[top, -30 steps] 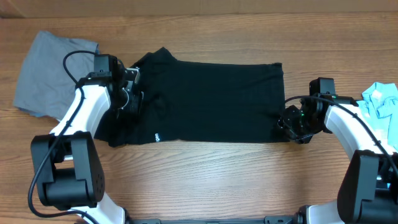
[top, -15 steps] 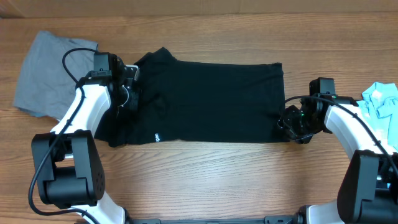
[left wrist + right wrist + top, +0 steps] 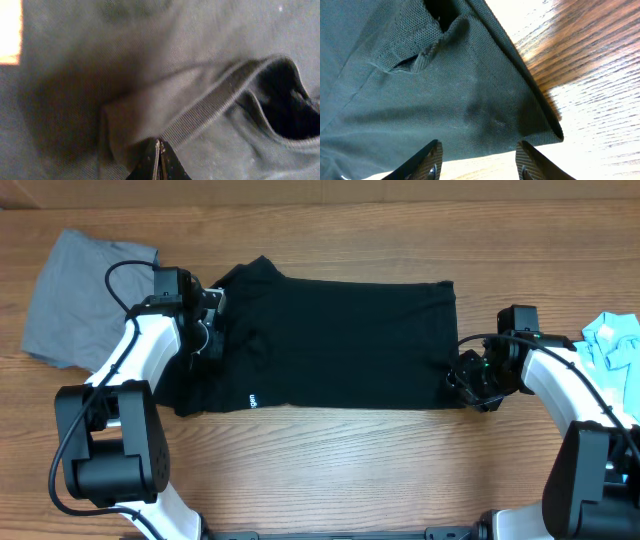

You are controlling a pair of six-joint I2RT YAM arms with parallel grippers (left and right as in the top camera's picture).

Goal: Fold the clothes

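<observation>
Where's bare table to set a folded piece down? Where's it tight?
Free: the near strip of table along the black shirt's front edge, and a narrower strip behind the shirt. Crowded: the left hand on the shirt's end beside the grey garment; the right hand at the shirt's corner, near the blue garment.

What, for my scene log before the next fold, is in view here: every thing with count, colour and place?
black T-shirt: one, black with small white print, spread across the middle of the table.
grey garment: one, grey, far left, partly behind the left arm.
light-blue garment: one, light blue, at the right edge.
table: one, brown wood, under everything.
left gripper: one, black, shut, empty, just over the T-shirt.
right gripper: one, black, open, over the T-shirt's right corner.
</observation>
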